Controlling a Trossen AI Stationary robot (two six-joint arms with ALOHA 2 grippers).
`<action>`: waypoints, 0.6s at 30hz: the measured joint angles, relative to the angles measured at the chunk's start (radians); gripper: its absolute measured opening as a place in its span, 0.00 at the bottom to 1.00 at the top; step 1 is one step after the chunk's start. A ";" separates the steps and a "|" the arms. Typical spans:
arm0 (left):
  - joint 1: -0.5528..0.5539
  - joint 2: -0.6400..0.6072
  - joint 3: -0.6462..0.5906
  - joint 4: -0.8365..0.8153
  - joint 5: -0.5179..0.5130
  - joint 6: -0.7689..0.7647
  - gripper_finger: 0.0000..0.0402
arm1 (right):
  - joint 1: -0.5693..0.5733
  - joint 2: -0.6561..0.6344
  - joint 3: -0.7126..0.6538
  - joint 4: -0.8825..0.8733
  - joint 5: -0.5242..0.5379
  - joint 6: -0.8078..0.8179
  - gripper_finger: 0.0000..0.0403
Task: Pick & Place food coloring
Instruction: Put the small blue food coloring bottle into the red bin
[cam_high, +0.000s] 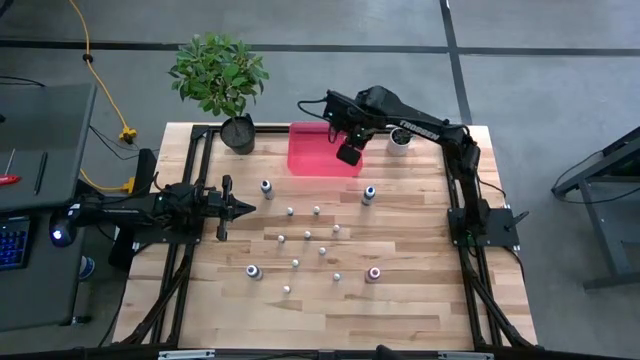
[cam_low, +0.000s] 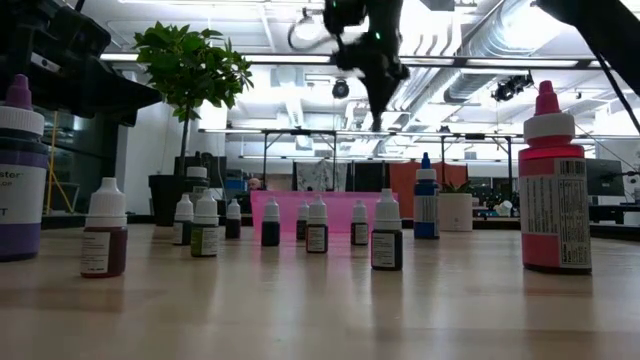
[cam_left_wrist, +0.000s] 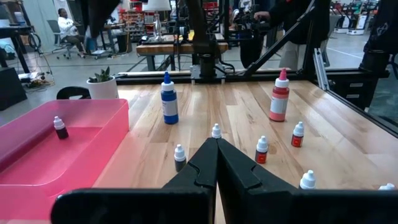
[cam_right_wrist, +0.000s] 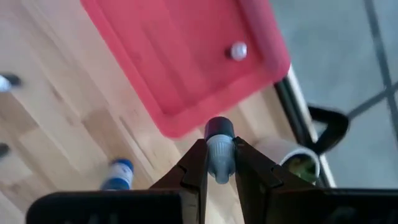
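A food coloring bottle (cam_right_wrist: 219, 152), tiny and white-capped, is pinched by its cap in the right end effector (cam_high: 349, 152), held high above the right edge of the pink tray (cam_high: 310, 160) at the counter's (cam_high: 420, 300) far side. One bottle (cam_right_wrist: 238, 51) already lies inside. Released here, it may strike the rim and bounce out. The left end effector (cam_high: 222, 208) rests closed at the left.

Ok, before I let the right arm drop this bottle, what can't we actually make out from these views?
- Held bottle in the right gripper: its colour; right wrist view, the body just looks dark.
- Bottle already in the pink bin: label too small in the left wrist view; only its cap shows from above.
- Purple bottle: low view, cut off by the frame edge.
- Left gripper: waits shut, near the left table edge.
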 joint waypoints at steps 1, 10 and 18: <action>0.000 0.000 0.000 0.000 0.000 0.000 0.00 | -0.007 -0.005 -0.032 0.008 -0.009 -0.001 0.12; 0.000 0.000 0.000 0.000 0.000 0.000 0.00 | -0.040 -0.048 -0.308 0.243 -0.127 0.005 0.13; 0.000 0.000 0.000 0.000 0.000 0.000 0.00 | -0.052 -0.041 -0.389 0.485 -0.201 0.079 0.13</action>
